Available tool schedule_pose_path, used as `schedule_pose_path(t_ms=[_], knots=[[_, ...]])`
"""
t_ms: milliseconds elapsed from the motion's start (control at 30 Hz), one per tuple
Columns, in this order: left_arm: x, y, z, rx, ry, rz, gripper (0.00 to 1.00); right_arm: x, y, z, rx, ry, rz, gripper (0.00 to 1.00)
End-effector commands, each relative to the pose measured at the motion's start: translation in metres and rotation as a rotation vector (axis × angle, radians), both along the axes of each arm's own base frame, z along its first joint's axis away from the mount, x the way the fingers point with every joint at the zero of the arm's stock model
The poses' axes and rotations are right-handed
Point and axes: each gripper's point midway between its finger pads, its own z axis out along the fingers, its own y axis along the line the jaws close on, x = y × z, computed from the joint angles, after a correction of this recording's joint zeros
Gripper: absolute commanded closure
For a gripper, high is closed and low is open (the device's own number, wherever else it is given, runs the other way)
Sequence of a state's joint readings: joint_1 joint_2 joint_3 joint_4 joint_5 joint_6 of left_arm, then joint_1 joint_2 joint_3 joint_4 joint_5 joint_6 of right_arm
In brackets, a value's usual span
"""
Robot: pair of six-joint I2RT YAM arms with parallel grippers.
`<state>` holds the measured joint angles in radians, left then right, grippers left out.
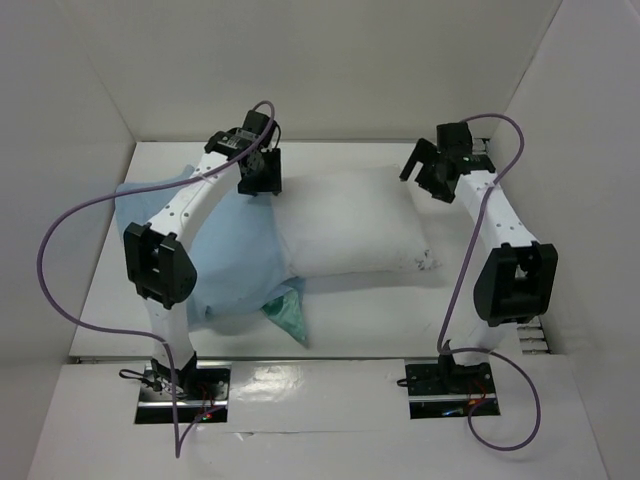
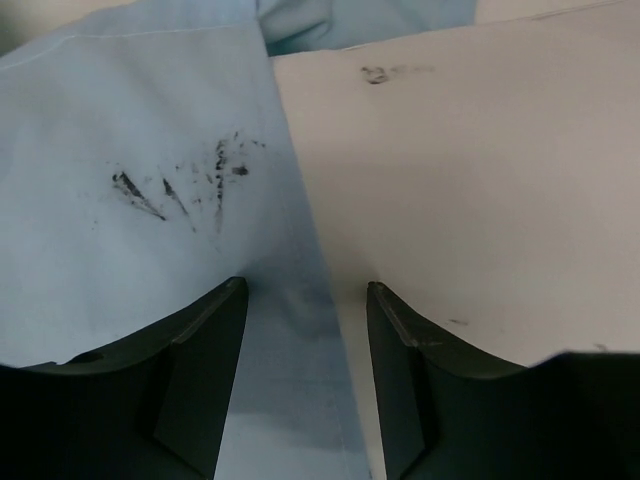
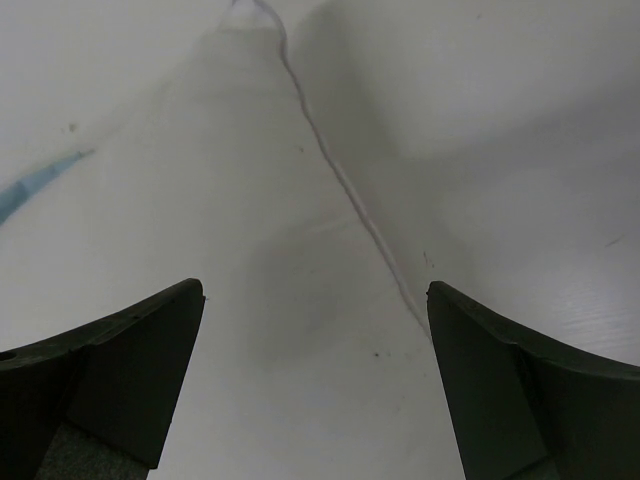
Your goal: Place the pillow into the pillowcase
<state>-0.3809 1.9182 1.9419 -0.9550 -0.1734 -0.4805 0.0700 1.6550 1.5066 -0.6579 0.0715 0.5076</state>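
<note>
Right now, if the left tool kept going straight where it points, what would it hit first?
Most likely the edge of the pillowcase, right beside the pillow; both lie just ahead of the left tool. Depth is unclear, but they look close.

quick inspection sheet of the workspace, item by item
surface: white table, bare where it shows around the cloth
job's things: pillow lies across the middle, its left end covered by the pillowcase; the pillowcase is pale blue side up, with sea-green showing at its near edge and dark smudges near its hem
clutter: nothing seen
grippers: left gripper open, over the pillowcase hem where it meets the pillow; right gripper open wide above the pillow, holding nothing
cables: purple cables loop loosely from each arm to its base, off the cloth
surroundings: plain white walls on three sides
</note>
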Motion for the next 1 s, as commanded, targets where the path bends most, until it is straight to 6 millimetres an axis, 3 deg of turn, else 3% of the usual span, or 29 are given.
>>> schedule_pose_path(t_ms=[0,67,233,333,400,433,467,533,600,700,767,800,867,900,933,967], knots=[[-0.003,0.025,-0.001,0.136,0.013,0.067,0.38,-0.010,0.029,-0.027,0.095,0.069,0.156,0.00],[-0.003,0.029,-0.003,0.155,0.012,0.087,0.45,-0.017,0.044,-0.044,0.159,0.095,0.225,0.00],[-0.002,0.032,0.009,0.139,-0.011,0.085,0.84,-0.039,0.085,-0.072,0.357,0.147,0.410,0.00],[0.002,0.028,0.018,0.123,-0.033,0.071,0.95,-0.048,0.096,-0.083,0.397,0.152,0.453,0.38],[0.001,0.027,0.020,0.114,-0.031,0.065,1.00,-0.049,0.097,-0.073,0.398,0.123,0.453,0.70],[0.003,0.030,0.023,0.110,-0.039,0.075,1.00,-0.051,0.094,-0.078,0.387,0.135,0.440,0.94],[0.003,0.030,0.023,0.110,-0.039,0.075,1.00,-0.050,0.092,-0.074,0.376,0.122,0.434,1.00],[0.002,0.022,0.026,0.076,-0.037,0.042,1.00,-0.052,0.092,-0.074,0.370,0.119,0.441,1.00],[0.001,0.010,0.035,0.013,-0.046,-0.008,1.00,-0.056,0.103,-0.061,0.399,0.081,0.491,1.00],[-0.009,-0.047,0.056,-0.147,-0.083,-0.178,1.00,-0.058,0.129,-0.045,0.448,0.033,0.545,1.00],[-0.015,-0.089,0.077,-0.259,-0.119,-0.287,1.00,-0.061,0.156,-0.024,0.476,-0.017,0.588,1.00],[-0.027,-0.119,0.085,-0.302,-0.124,-0.366,1.00,-0.063,0.165,-0.009,0.485,-0.056,0.607,1.00],[-0.047,-0.166,0.122,-0.440,-0.163,-0.513,1.00,-0.062,0.189,0.033,0.493,-0.158,0.663,1.00],[-0.063,-0.197,0.128,-0.484,-0.158,-0.591,1.00,-0.061,0.191,0.058,0.478,-0.222,0.656,1.00],[-0.073,-0.215,0.164,-0.541,-0.236,-0.658,1.00,-0.062,0.194,0.075,0.466,-0.255,0.659,1.00],[-0.091,-0.229,0.181,-0.603,-0.238,-0.730,1.00,-0.062,0.197,0.106,0.456,-0.322,0.666,1.00]])
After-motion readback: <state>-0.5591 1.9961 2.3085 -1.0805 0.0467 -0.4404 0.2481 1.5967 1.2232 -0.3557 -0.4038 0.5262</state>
